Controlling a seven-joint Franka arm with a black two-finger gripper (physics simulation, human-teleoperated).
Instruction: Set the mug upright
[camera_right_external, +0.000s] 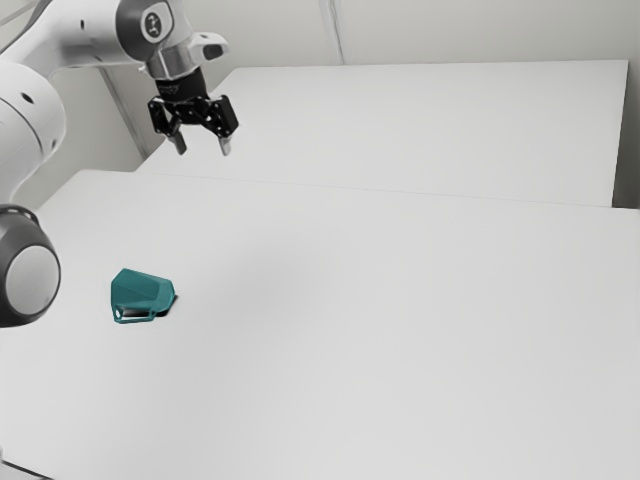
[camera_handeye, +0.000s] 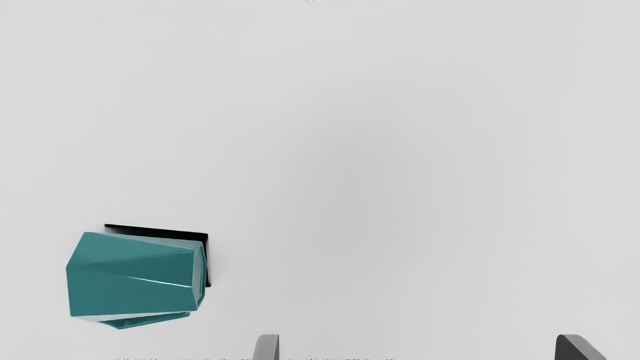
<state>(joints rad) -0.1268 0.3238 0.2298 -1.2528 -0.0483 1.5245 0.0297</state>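
Mug (camera_right_external: 142, 291) first: it lies on its side on the table (camera_right_external: 380, 340), its loop handle (camera_right_external: 134, 318) out along one flank, so upright is still to be won. The gripper (camera_right_external: 203, 146) hangs well above and beyond it, fingers spread wide with nothing between them, and the mug sits outside their gap. I'd judge the hand should shift over the mug before dropping, turn so the fingers close across the body, clear of the handle, and grip firmly enough that the slanting sides don't roll out. Then lift, tip it a quarter turn, and lower until the base sits flat before letting go. Which end is the mouth I can't quite tell, and that wants settling first — a wrong turn would stand it on its rim.

The mug is teal and faceted, hard like glazed ware, with long creases, one catching a bright line; a sharp black strip (camera_handeye: 155, 231) edges it. The table is matt white and plain. Farther back, a second pale slab (camera_right_external: 400, 130) stretches before the wall (camera_right_external: 450, 35).
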